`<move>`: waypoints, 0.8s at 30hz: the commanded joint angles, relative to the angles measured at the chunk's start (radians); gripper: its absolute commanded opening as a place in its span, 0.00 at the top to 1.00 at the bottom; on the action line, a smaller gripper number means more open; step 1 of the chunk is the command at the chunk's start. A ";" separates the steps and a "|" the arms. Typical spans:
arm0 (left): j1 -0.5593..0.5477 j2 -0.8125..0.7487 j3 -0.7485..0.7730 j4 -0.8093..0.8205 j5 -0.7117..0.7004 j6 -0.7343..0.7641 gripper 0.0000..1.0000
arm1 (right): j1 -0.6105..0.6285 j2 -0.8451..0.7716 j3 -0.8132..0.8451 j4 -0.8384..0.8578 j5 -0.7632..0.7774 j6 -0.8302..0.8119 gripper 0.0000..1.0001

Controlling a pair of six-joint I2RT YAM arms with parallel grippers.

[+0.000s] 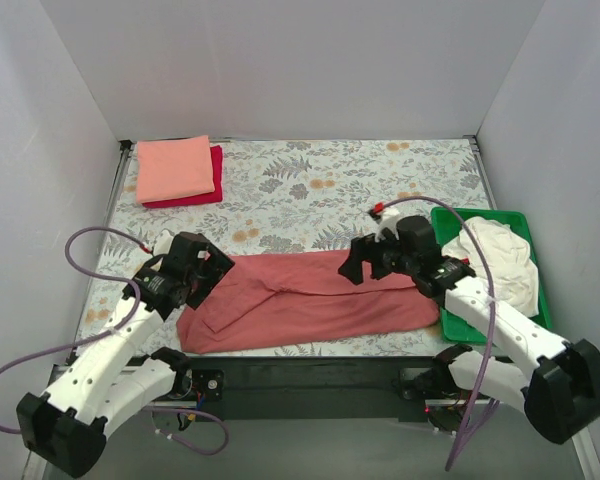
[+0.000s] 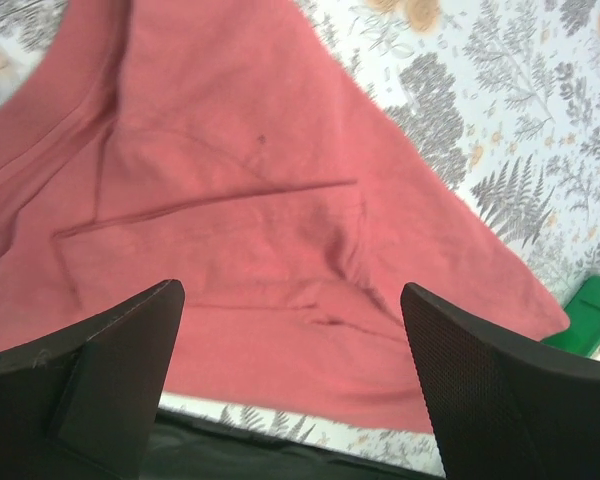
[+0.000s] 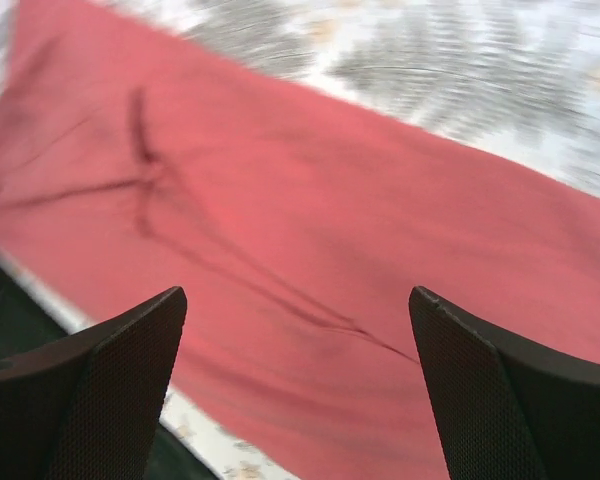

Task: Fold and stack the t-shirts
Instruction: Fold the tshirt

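At upper left, a pink shirt is stacked on a crimson shirt. At lower centre, the left fingers and right fingers are spread wide, empty, over the red shirt. At right, a white shirt is heaped in the tray.

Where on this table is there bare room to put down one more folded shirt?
The widest bare patch is the far middle of the table, between the salmon-pink stack and the green tray, beyond the brick-red shirt. The near strip is crowded: that shirt, the left gripper and the right gripper fill it.
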 commanded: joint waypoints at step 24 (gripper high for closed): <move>0.399 0.394 -0.224 0.610 0.275 0.117 0.09 | 0.432 1.091 0.777 0.275 -0.460 0.000 0.16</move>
